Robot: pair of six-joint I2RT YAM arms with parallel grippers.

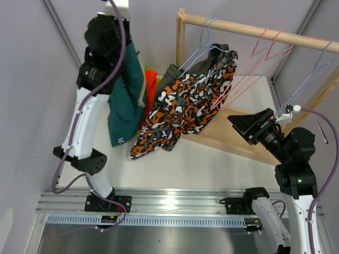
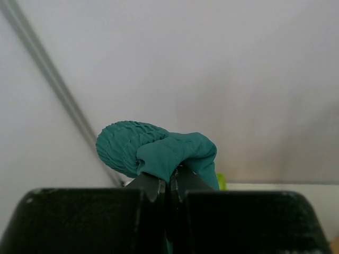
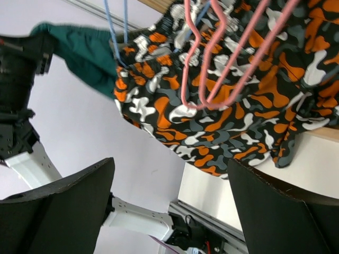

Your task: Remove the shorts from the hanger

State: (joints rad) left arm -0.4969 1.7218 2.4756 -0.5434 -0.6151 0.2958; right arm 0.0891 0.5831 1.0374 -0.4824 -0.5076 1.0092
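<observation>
- Top external: left gripper (image 1: pixel 125 52) is raised high at the left, and the dark teal shorts (image 1: pixel 126 100) hang down from it beside the left arm.
- Left wrist: left gripper (image 2: pixel 169 182) has its jaws pinched tight on a bunched fold of the teal shorts (image 2: pixel 159 151). A sliver of lime green (image 2: pixel 221 181) shows just behind it, too small to identify.
- Camouflage shorts (image 1: pixel 183 103) are on a blue hanger (image 1: pixel 204 39) on the wooden rail (image 1: pixel 254 29), sagging low toward the table (image 1: pixel 212 164).
- Olive-grey fabric (image 1: pixel 168 73) peeks out behind the camo pair. The orange-red shorts (image 1: pixel 150 87) sit between the teal and camo pairs.
- Bare pink hangers (image 1: pixel 259 58) are on the rail right of the camo pair, tilted.
- Right gripper (image 1: pixel 244 123) is raised on the right, aimed at the rack and clear of the fabric.
- Right wrist: right gripper (image 3: pixel 170 164) is spread wide and holds nothing. The camo shorts (image 3: pixel 238 106) fill the view ahead, with the pink hangers (image 3: pixel 212 79) in front of them.
</observation>
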